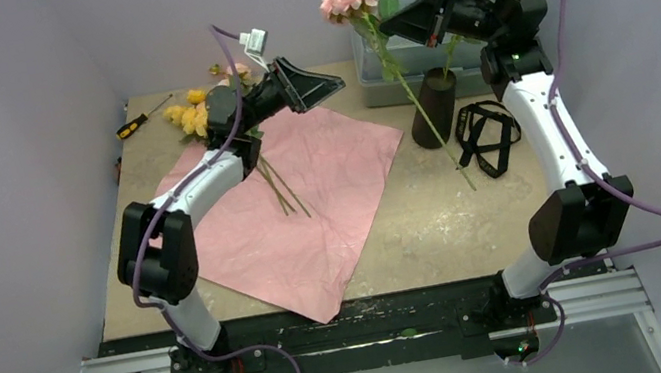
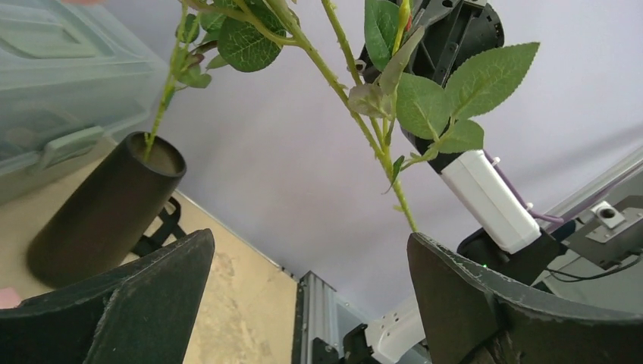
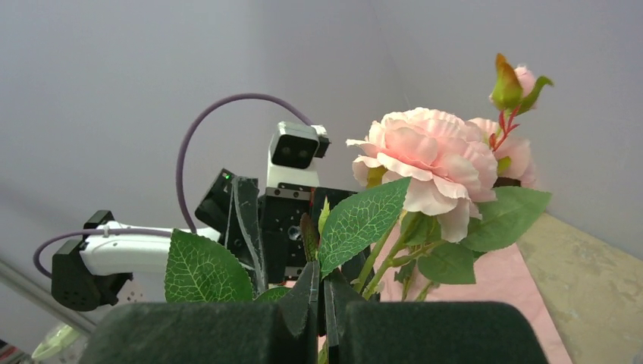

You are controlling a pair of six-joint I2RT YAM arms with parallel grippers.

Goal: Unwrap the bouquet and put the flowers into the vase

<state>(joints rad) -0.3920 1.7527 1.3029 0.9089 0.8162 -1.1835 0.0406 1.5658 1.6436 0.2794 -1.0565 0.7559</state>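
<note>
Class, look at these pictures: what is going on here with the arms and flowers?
The right pincer is shut on the stem of a pink rose, holding it in the air near the vase, not yet inside. Another flower already stands in the vase. The left pincer hangs open and empty above the spread pink paper, with yellow flowers lying at its far edge. The black ribbon lies beside the vase.

Matt, smooth black vase (image 1: 433, 108); creased pink paper (image 1: 312, 220); translucent plastic box (image 1: 374, 93); rough, stained worktop (image 1: 435, 230); cloth-like flower (image 3: 425, 163) petals.
</note>
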